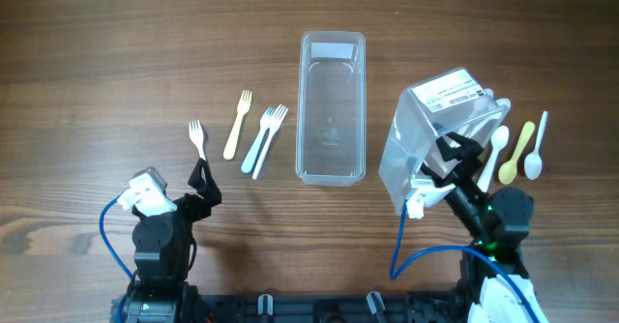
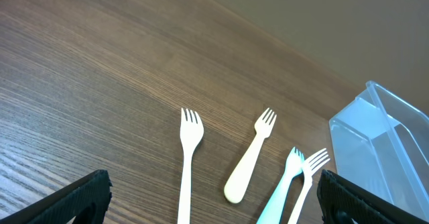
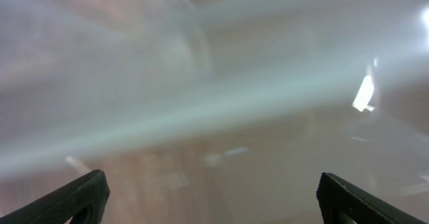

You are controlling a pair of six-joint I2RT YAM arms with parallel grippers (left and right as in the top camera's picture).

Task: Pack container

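A: So, which step is this?
B: The first one, likely. The container (image 1: 332, 120) lies empty ahead and left of the right tool (image 1: 453, 159), whose fingers stand apart with a tilted clear tub (image 1: 440, 120) close before them.
A: And the left tool (image 1: 204, 182)?
B: Spread wide, with the forks (image 1: 237, 125) just ahead. The next move probably calls for the right tool to set the tilted tub upright on the table.

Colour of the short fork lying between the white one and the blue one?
The short fork is pale yellow, clearest in the overhead view.
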